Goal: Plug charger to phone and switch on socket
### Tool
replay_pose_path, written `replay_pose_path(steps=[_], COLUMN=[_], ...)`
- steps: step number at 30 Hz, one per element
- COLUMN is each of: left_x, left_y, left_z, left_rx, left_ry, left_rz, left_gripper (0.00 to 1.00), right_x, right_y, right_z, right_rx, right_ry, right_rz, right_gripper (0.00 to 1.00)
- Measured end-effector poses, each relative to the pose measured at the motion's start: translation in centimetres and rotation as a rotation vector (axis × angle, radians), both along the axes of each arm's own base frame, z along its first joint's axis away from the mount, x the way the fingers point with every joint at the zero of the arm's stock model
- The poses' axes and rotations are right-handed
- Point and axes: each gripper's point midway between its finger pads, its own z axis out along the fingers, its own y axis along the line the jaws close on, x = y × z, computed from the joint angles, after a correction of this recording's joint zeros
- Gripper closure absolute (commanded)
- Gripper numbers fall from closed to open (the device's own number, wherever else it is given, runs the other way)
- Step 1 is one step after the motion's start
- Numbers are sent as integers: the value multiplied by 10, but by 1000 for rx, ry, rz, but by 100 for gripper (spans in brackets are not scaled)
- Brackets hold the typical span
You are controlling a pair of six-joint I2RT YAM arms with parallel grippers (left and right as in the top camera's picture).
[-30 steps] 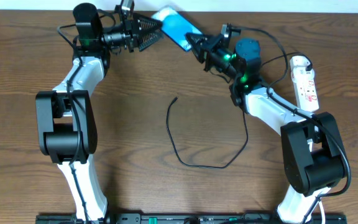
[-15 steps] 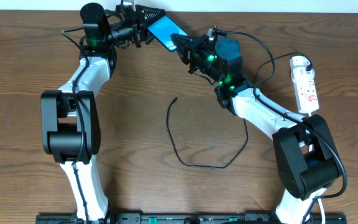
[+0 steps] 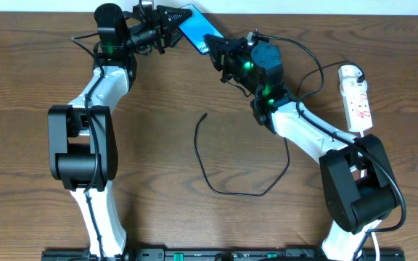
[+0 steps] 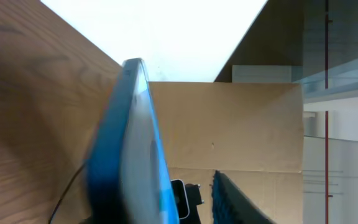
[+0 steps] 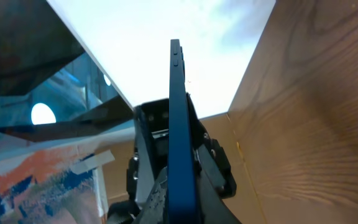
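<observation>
**You had the phone (image 3: 197, 27) held flat at the far side of the table (image 3: 151, 159), between both arms.**

Your right gripper (image 3: 212, 49) was clamped on the phone's nearer end. Your left gripper (image 3: 176, 22) sat at the other end with its jaws apart, the one visible finger (image 4: 235, 196) clear of the screen. The charger (image 3: 216, 190) lay curled mid-table with its plug (image 3: 205, 114) free, and the socket (image 3: 357, 98) lay well apart beside your right arm.

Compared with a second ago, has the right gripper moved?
Yes. The right gripper, holding the phone, has shifted left in the overhead view, farther from the socket.
</observation>
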Motion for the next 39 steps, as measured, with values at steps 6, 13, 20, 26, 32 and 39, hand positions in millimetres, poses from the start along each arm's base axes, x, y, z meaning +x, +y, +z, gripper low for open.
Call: replay_pose_path(steps=[6,13,20,26,32,39], left_x=[1,1,0,0,0,1], left_y=[0,0,0,1,1,3], left_z=[0,0,-2,-2,-2,-2], left_rx=[0,0,2,3,3,3], left_ry=[0,0,6,7,7,10], left_rz=[4,6,2,1,1,3], left_gripper=[80,80,80,80,80,80], right_x=[1,1,-1,-2,-3,-6], right_y=[-1,-1,2,5,5,12], right_z=[4,4,4,4,4,3], right_rx=[7,7,5,4,4,3], right_ry=[-5,-6,-5,-5,-5,-4], right_rz=[-11,-10,-2,-5,-4,4], right_gripper=[98,98,98,99,98,98])
